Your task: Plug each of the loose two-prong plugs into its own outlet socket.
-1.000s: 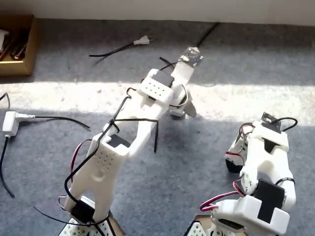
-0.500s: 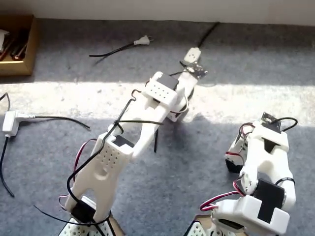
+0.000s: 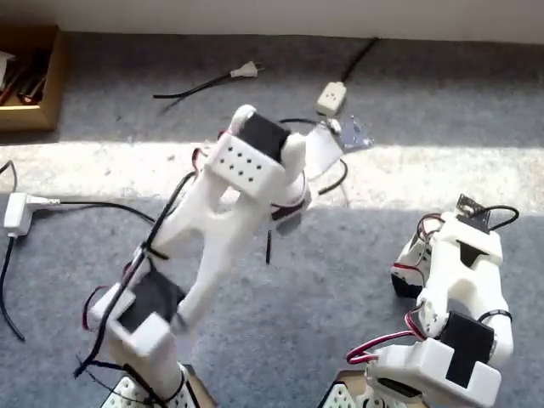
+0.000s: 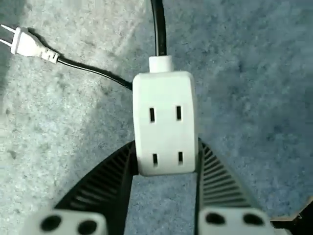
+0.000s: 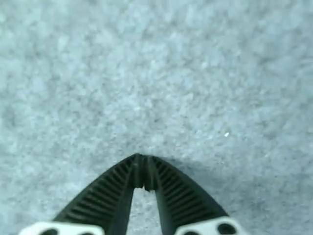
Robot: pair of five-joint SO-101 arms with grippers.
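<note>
A white outlet block [image 4: 164, 112] with two pairs of slots is held up over the grey carpet, and a black cord leaves its far end. My left gripper [image 4: 165, 144] is shut on the block's near end, one finger against each side. From above, another outlet block [image 3: 330, 98] sits just beyond the left gripper [image 3: 334, 127]. One loose white two-prong plug [image 3: 246, 70] on a black cord lies left of the block, also seen as the plug [image 4: 22, 41]. Another white plug [image 3: 17, 212] lies at the far left. My right gripper [image 5: 145, 183] is shut and empty over bare carpet.
A wooden box [image 3: 30, 81] stands at the back left corner by the wall. The right arm [image 3: 455, 280] is folded at the front right. Black cords trail over the carpet at the left. A sunlit band crosses the middle of the carpet.
The left arm's elbow has risen and its gripper has drawn back slightly toward the front, uncovering another outlet block. The right arm has not moved.
</note>
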